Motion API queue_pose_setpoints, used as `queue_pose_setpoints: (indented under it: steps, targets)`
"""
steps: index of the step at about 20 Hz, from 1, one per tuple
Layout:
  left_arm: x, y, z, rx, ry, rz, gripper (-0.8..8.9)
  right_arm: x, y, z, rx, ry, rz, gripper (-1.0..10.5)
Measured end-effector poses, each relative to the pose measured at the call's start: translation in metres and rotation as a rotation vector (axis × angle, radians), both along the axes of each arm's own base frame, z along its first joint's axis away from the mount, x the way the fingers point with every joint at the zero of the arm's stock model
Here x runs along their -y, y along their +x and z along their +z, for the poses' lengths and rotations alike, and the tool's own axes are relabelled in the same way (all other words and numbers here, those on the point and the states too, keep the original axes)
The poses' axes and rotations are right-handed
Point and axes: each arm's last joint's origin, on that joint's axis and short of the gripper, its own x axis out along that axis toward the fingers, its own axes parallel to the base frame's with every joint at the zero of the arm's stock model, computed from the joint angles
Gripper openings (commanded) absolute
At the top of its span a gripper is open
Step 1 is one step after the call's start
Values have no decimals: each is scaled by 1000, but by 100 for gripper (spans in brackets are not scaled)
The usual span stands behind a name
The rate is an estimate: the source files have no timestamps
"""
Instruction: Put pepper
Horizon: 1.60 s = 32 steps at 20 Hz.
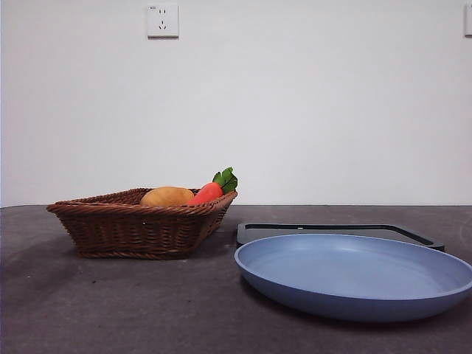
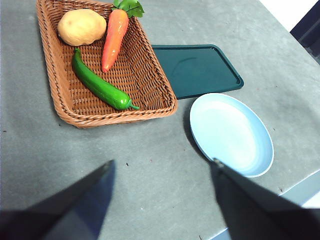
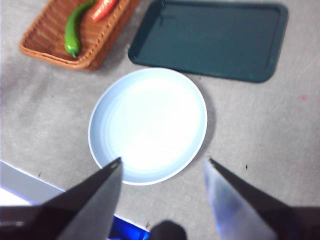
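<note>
The pepper is long, slim and glossy dark green, and it lies flat in the brown wicker basket beside a tan potato and an orange carrot. The right wrist view also catches the pepper in the basket. In the front view the basket wall hides the pepper. My left gripper hangs open high above the table in front of the basket. In front of the light blue plate, my right gripper is open too. Neither holds anything.
A dark green tray lies beside the basket, behind the blue plate. In the front view the plate sits near at right, with the tray behind it. The table's edge runs close to the plate.
</note>
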Motion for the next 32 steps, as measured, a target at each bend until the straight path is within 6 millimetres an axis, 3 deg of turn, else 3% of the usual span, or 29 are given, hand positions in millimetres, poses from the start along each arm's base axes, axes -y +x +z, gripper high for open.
queue_pose_setpoints:
  steps: [4,9,14,18,22,32]
  targets:
    - [0,0,0,0,0,0,365,-2,22,-7,-63,-1,-4,311]
    - [0,0,0,0,0,0,365,-8,72,-29,-184,-10,6,310]
    - [0,0,0,0,0,0,365,-20,121,-70,-336,-33,38,310]
    - [0,0,0,0,0,0,365,-30,146,-104,-441,-75,53,295]
    - [0,0,0,0,0,0,365,-36,160,-127,-485,-106,60,295]
    - [0,0,0,0,0,0,365,-38,172,-151,-523,-119,68,219]
